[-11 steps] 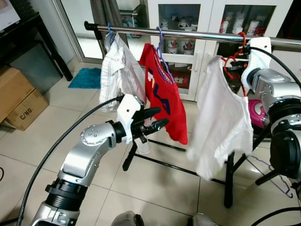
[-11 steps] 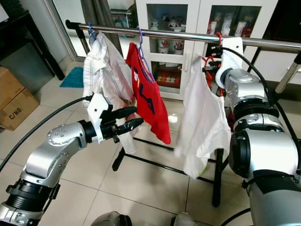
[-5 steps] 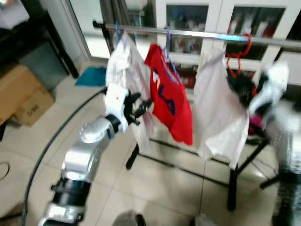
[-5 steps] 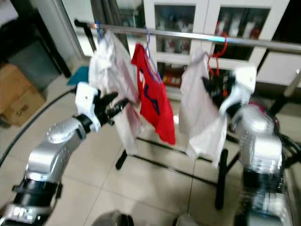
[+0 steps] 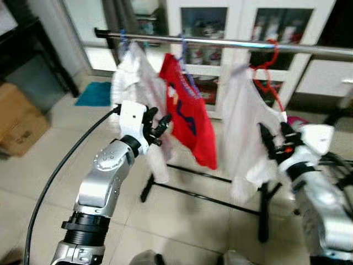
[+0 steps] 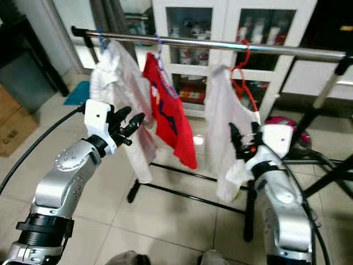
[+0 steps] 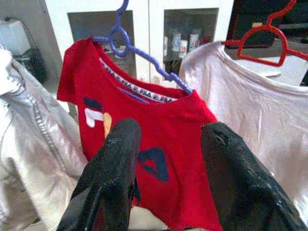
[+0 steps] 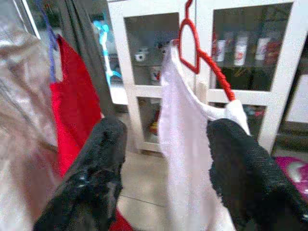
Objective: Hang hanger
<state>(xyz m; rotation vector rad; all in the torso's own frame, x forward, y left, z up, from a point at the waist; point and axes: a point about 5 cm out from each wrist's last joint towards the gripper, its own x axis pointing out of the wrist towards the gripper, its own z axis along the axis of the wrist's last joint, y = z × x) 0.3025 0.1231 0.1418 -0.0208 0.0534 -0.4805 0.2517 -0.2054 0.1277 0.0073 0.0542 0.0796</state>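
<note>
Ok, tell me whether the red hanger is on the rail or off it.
On. The red hanger's hook loops over the rail, the white shirt hangs from it, and the right gripper is open, below it.

Red hanger (image 6: 245, 77) with our white shirt (image 6: 223, 132) hangs on rail (image 6: 220, 45) | right pincer (image 6: 244, 139) open, just beside shirt | left pincer (image 6: 128, 122) open near red shirt (image 6: 168, 118)

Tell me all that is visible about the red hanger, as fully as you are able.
The red hanger looks like thin plastic or coated wire. Its hook is over the metal rail, and it hangs tilted, one shoulder arm sloping down toward the right hand. A white shirt is draped on it. The right hand is open below it, apart from it.
</note>
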